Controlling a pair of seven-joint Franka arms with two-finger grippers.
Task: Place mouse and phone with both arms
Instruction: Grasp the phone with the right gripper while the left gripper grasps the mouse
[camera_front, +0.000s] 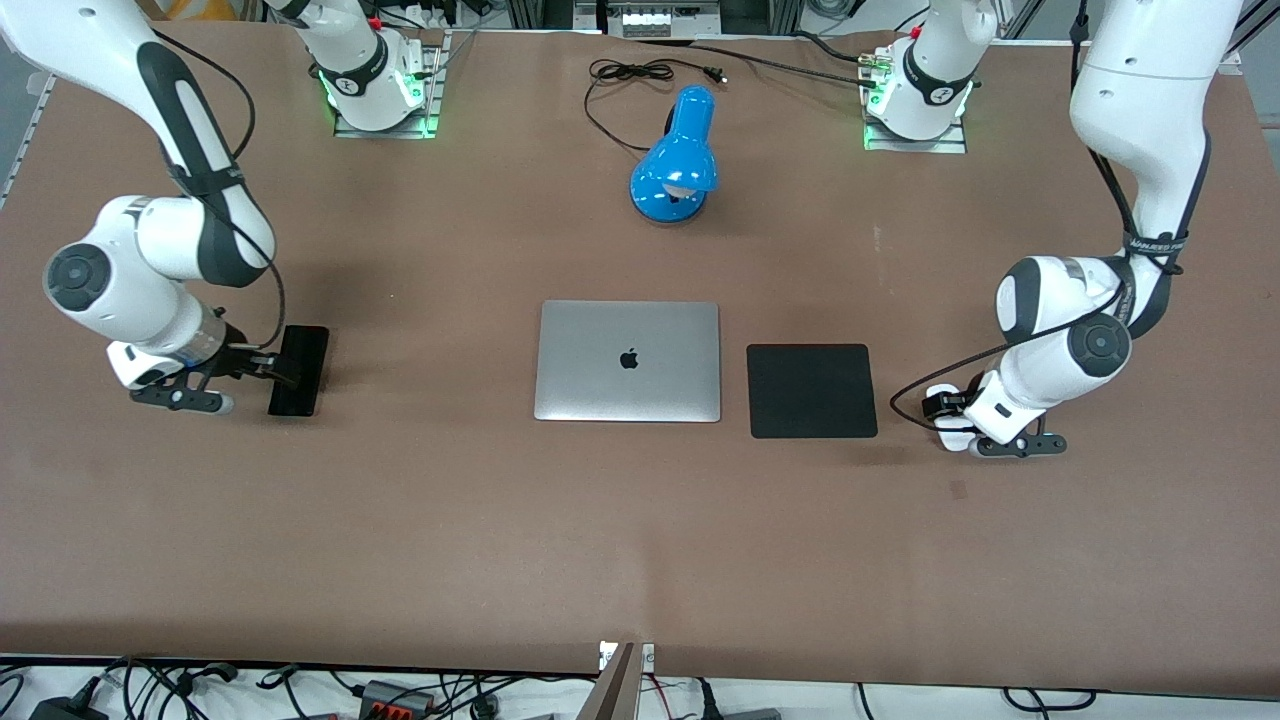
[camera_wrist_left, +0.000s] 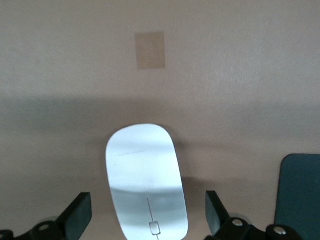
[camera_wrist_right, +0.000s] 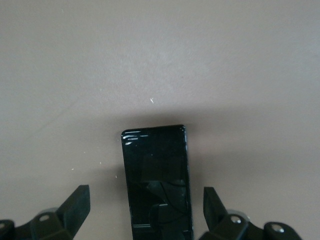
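Observation:
The white oval mouse (camera_wrist_left: 146, 180) lies on the brown table between the fingers of my left gripper (camera_wrist_left: 148, 210), which is open, with a gap on each side. In the front view it is mostly hidden under the left gripper (camera_front: 946, 412), beside the mouse pad toward the left arm's end. The slim black phone (camera_wrist_right: 157, 182) lies flat below the fingers of my right gripper (camera_wrist_right: 146, 205), which is open and clear of its edges. In the front view the phone (camera_front: 299, 370) lies toward the right arm's end, with the right gripper (camera_front: 272, 368) raised beside it.
A closed silver laptop (camera_front: 628, 360) lies mid-table with a square black mouse pad (camera_front: 811, 390) beside it; the pad's edge also shows in the left wrist view (camera_wrist_left: 301, 195). A blue desk lamp (camera_front: 677, 160) and its cable lie near the arm bases. A tape patch (camera_wrist_left: 150, 50) marks the table.

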